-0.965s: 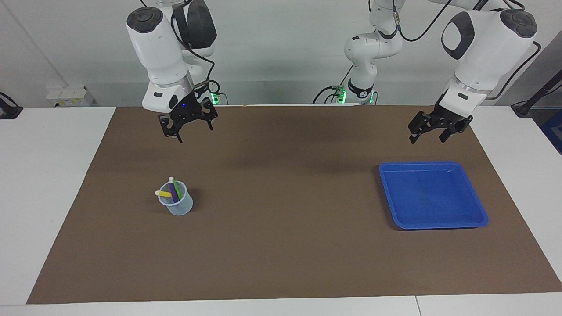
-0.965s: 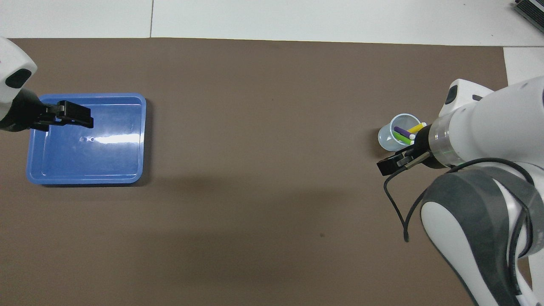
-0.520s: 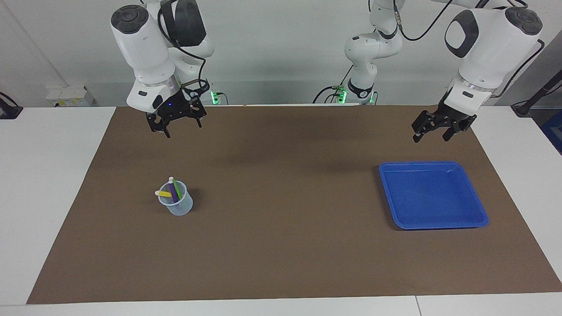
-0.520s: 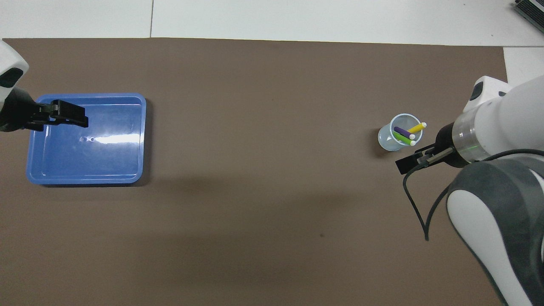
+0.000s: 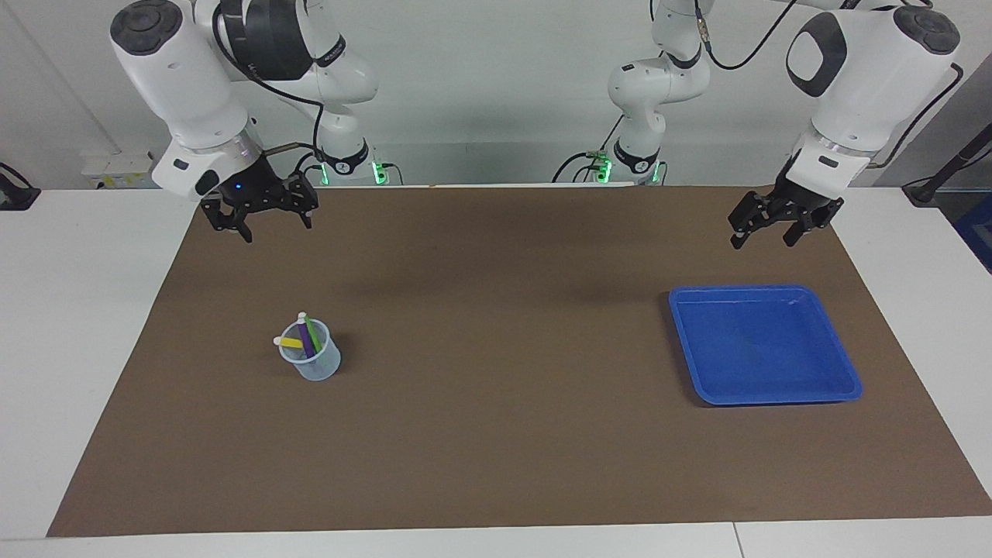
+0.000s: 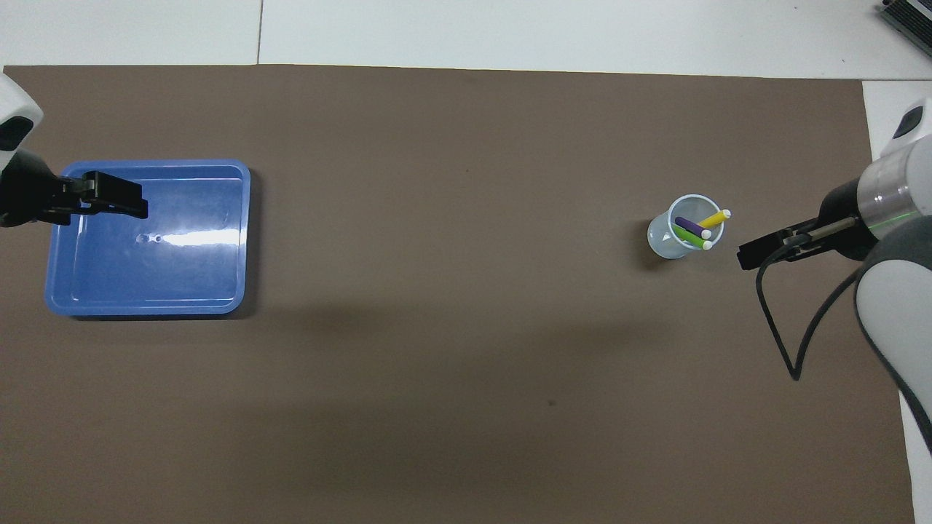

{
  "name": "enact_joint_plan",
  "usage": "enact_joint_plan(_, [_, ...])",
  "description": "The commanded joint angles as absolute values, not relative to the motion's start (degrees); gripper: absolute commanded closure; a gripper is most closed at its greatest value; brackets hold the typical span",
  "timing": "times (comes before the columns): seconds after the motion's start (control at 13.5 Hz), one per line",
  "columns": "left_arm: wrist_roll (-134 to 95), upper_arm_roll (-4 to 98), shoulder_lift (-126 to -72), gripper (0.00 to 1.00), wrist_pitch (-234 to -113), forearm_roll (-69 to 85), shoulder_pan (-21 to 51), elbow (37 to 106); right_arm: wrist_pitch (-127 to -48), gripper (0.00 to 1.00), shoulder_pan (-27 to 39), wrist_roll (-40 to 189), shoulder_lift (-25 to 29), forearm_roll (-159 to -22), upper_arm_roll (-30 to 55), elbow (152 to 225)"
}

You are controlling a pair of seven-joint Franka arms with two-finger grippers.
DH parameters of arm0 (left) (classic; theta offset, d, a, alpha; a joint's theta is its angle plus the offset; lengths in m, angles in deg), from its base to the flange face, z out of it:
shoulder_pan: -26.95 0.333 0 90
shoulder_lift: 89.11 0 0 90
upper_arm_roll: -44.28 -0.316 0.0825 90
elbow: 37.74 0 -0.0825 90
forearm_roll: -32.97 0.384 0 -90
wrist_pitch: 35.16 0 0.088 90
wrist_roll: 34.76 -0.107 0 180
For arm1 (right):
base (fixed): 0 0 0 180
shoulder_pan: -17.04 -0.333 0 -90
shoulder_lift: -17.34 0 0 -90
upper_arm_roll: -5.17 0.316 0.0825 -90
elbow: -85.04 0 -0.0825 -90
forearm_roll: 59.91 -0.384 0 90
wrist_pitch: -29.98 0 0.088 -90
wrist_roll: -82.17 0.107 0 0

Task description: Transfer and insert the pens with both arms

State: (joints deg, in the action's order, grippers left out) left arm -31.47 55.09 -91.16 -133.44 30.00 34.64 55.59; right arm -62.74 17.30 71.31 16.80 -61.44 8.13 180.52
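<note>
Standing in a clear plastic cup (image 5: 311, 358) near the brown mat's (image 5: 496, 434) right-arm end, three slim marker pens (image 5: 301, 337) look inserted, so right gripper (image 5: 266, 216) and left gripper (image 5: 777, 225) hang open, empty, the latter by the empty blue tray (image 5: 846, 370).

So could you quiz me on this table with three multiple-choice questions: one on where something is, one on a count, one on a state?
1. Where are the pens?
A. In the clear cup
B. In the blue tray
C. Loose on the brown mat

2. How many pens are there?
A. One
B. Three
C. Five

3. What is in the blue tray?
A. A cup
B. Two pens
C. Nothing

Answers: 1 A, the pens stand together inside the cup. 2 B, one green, one purple, one yellow. 3 C, the tray's floor shows bare in both views.
</note>
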Motion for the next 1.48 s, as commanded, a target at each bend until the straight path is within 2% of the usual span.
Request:
enact_joint_plan(0.0, [-31.2,55.5,-90.0,0.00,-132.6,30.1,34.9,56.4,-61.5,0.00,17.7,71.9,16.3,-60.9,8.4,179.4])
enact_joint_plan(1.41, [-31.2,55.5,-90.0,0.00,-132.8,30.0,35.2,56.4,-62.8,0.00,17.7,72.0,16.5,-57.8,8.5,180.0])
